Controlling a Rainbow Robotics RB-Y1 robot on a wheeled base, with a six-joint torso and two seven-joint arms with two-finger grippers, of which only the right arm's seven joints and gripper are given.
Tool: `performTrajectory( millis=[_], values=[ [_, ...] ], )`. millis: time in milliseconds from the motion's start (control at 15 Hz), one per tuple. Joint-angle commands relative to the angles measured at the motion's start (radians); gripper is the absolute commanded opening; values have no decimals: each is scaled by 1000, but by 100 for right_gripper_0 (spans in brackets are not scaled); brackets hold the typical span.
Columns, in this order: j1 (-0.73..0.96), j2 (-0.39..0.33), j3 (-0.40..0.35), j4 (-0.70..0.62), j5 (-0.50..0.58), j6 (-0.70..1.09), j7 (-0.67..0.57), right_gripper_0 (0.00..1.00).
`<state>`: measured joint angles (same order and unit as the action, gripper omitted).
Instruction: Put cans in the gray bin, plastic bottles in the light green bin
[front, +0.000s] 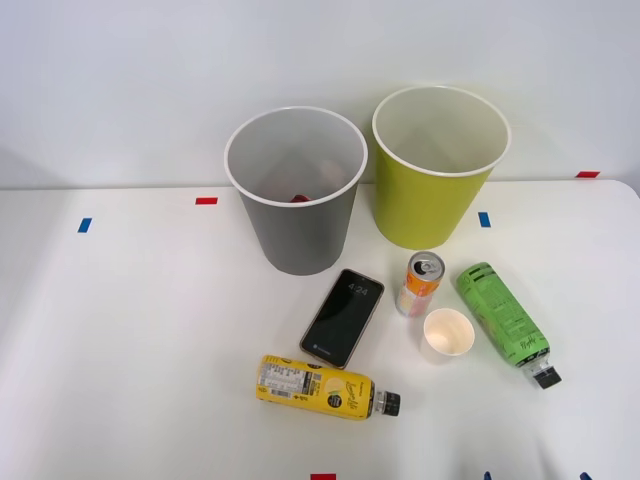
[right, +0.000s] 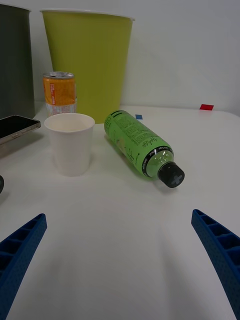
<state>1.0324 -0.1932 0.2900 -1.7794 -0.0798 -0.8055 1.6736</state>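
Jaws spread wide over bare table, nothing between my fingers.

From the front: the gray bin (front: 296, 190) and light green bin (front: 440, 165) stand side by side at the back, something red showing inside the gray one; the orange-and-white can (front: 421, 284) stands upright beside the paper cup (front: 448, 333), with the green-label bottle (front: 503, 319) and yellow-label bottle (front: 322, 387) lying flat and the phone (front: 343, 317) between. From my wrist: my right gripper (right: 120, 260) is released, the green-label bottle's cap pointing toward me.

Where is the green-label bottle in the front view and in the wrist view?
Front view: the green-label bottle lies on its side at right, beside the paper cup, cap toward the robot.
Right wrist view: the bottle lies ahead of the open jaws, cap nearest the camera.
Shared landmark: the paper cup, standing between the bottle and the orange-and-white can.
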Motion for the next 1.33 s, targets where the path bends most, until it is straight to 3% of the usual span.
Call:
performTrajectory(
  millis=[67, 1333],
  values=[
    [0, 0, 0, 0, 0, 0, 0, 100],
    [0, 0, 0, 0, 0, 0, 0, 100]
  ],
)
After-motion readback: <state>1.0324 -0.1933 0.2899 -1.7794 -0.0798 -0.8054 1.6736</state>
